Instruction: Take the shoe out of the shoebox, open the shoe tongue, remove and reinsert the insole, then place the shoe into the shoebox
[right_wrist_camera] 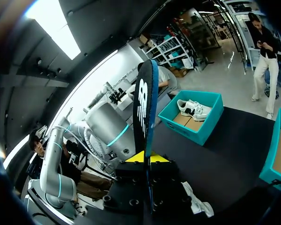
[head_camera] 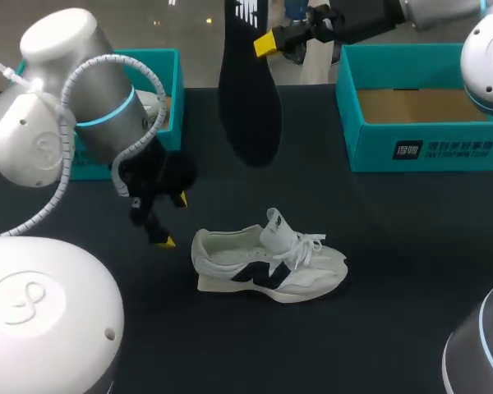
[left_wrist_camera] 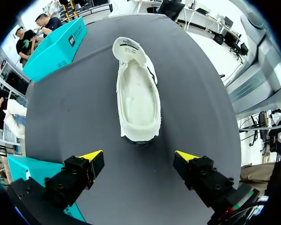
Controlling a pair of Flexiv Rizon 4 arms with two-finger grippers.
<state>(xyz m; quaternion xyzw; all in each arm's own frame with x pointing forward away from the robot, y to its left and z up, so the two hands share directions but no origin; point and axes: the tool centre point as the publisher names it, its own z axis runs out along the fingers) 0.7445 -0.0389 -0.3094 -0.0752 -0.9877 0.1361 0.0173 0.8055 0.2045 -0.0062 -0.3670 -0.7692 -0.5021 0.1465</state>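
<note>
Pinching the insole point(head_camera: 248, 98) aloft, your right pincer point(head_camera: 263, 43) hangs by the right box point(head_camera: 419, 152); your left pincer point(left_wrist_camera: 139, 156), spread, faces the shoe point(left_wrist_camera: 138, 98); the left box point(right_wrist_camera: 196, 133) holds a second shoe point(right_wrist_camera: 193, 108).

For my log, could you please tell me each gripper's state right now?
Left gripper: open, empty, near the shoe heel.
Right gripper: shut on the insole.
</note>
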